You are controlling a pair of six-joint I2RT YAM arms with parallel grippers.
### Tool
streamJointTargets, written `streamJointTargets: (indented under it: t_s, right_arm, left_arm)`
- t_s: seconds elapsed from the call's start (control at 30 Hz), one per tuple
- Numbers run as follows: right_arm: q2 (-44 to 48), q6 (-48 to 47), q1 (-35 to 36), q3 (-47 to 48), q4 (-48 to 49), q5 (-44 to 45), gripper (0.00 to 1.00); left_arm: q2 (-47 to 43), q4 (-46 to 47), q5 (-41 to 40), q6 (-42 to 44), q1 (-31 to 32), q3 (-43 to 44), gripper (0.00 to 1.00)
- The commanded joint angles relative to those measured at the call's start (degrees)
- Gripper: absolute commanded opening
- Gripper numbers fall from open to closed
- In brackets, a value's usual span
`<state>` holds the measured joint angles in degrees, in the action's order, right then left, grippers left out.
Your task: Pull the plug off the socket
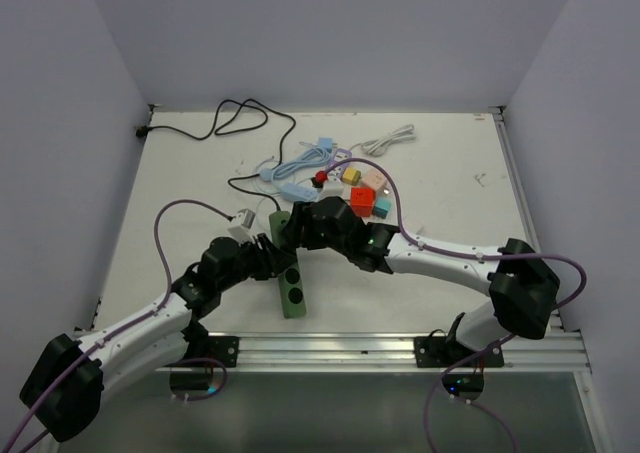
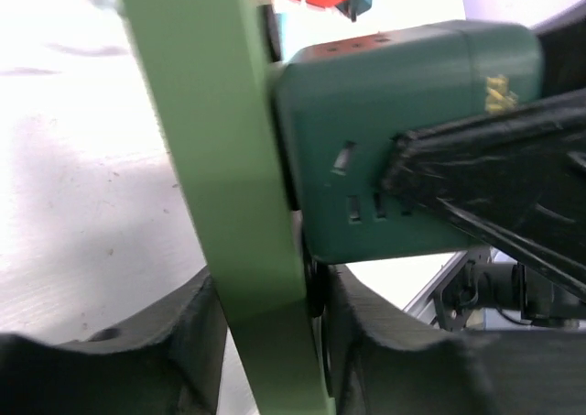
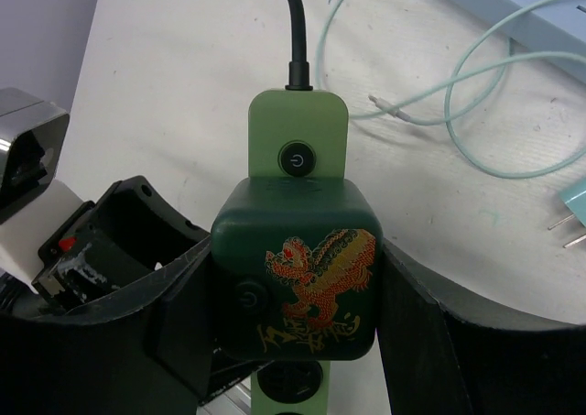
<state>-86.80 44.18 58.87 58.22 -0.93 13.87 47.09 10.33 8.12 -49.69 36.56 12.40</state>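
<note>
Now gripped, pull pending.
R jaws clamp plug (image 3: 298, 278), L jaws pin socket strip (image 2: 220, 158); next: straight tug up, strip held down.

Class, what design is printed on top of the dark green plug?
The plug bears an orange-gold dragon; right wrist view.

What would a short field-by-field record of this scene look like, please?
power strip: light green, black cord
plug: dark green cube, dragon print, seated in power strip
right gripper: shut on plug sides
left gripper: clamped across power strip
task status: plug not yet out
</note>
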Motion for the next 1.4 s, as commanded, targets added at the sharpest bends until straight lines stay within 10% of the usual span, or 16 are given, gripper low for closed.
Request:
streamJointTargets:
  t_s: [0.0, 0.37, 1.37]
  right_arm:
    - [3.48, 1.96, 0.28, 0.41, 7.26, 1.42, 0.26]
    - [7.08, -0.94, 0.37, -3.11, 9.10, 6.17, 0.26]
    - [15.62, -6.57, -6.05, -3.29, 3.30, 2.83, 0.24]
  left_arm:
    - [-1.03, 1.98, -0.38, -0.49, 0.09, -0.19, 0.36]
    - [-0.69, -0.92, -1.88, -5.50, -0.17, 0.60, 0.00]
    - [7.22, -8.46, -0.55, -4.82, -2.98, 5.08, 0.00]
